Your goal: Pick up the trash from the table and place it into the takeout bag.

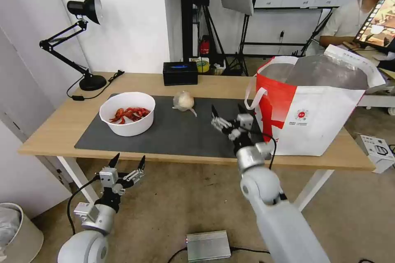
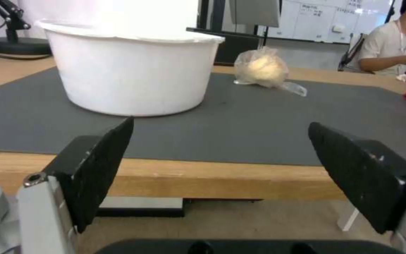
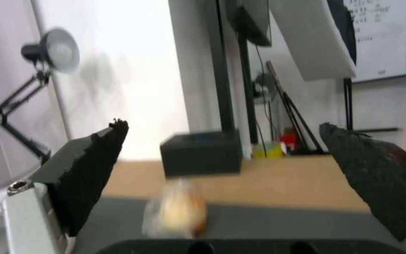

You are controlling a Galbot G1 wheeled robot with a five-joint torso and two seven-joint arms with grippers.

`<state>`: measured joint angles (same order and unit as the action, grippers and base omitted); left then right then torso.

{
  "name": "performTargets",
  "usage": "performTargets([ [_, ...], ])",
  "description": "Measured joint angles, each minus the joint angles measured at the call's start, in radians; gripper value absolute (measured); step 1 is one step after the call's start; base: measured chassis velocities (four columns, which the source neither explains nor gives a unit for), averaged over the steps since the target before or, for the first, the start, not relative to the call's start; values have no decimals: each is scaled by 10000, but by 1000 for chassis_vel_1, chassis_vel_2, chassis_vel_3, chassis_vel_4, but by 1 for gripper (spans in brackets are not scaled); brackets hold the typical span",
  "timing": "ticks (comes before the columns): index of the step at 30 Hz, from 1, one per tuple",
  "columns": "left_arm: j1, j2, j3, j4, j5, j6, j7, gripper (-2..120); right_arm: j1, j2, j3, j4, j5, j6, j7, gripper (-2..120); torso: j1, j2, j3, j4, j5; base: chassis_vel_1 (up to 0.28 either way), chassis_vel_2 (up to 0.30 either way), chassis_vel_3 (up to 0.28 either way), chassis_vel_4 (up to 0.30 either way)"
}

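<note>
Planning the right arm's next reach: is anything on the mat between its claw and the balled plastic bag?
Nothing visible. The open right claw hangs over bare mat; the balled plastic bag lies apart, the white bowl well aside.

We see even, bright indoor light with soft shadows. The right wrist view is blurred throughout, and glare washes out part of the white wall.
</note>
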<state>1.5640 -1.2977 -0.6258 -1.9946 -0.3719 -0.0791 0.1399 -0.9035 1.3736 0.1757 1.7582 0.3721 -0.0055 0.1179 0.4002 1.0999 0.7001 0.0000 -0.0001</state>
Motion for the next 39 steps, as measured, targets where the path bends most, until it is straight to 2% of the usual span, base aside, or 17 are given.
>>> performTargets([
  [3,60,-4,-68,-1,0,1,11,100,1110,116,-215,-975,263,-77,101,100,0,0,1,0,1,0,0,0,0],
  [10,165,20,-143,-21,-7,0,21,100,2629,313,-598,-2176,611,-163,114,100,0,-1,0,0,2,0,0,0,0],
  [12,171,40,-178,-21,-14,-1,26,100,3424,500,-844,-2858,758,-166,157,100,-1,0,0,0,0,0,0,0,0],
  [17,177,29,-181,-36,-9,-2,30,100,4241,844,-1040,-3765,817,-148,170,100,0,0,0,2,-1,0,0,0,0],
  [19,242,20,-182,-97,12,-1,34,100,4872,1161,-1230,-4795,958,-15,173,100,-1,1,0,1,0,0,0,0,0],
  [23,282,25,-205,-98,39,-4,43,100,5277,1461,-1351,-5748,966,141,115,100,0,0,0,1,0,0,0,0,0],
  [33,261,-99,-94,-160,254,6,46,100,5789,1940,-1479,-6967,920,300,-37,100,-2,0,-1,1,1,0,0,0,0],
  [39,215,-144,-23,-173,339,72,46,100,6323,1982,-1610,-7683,980,306,-93,100,-1,0,-1,0,1,0,0,0,0],
])
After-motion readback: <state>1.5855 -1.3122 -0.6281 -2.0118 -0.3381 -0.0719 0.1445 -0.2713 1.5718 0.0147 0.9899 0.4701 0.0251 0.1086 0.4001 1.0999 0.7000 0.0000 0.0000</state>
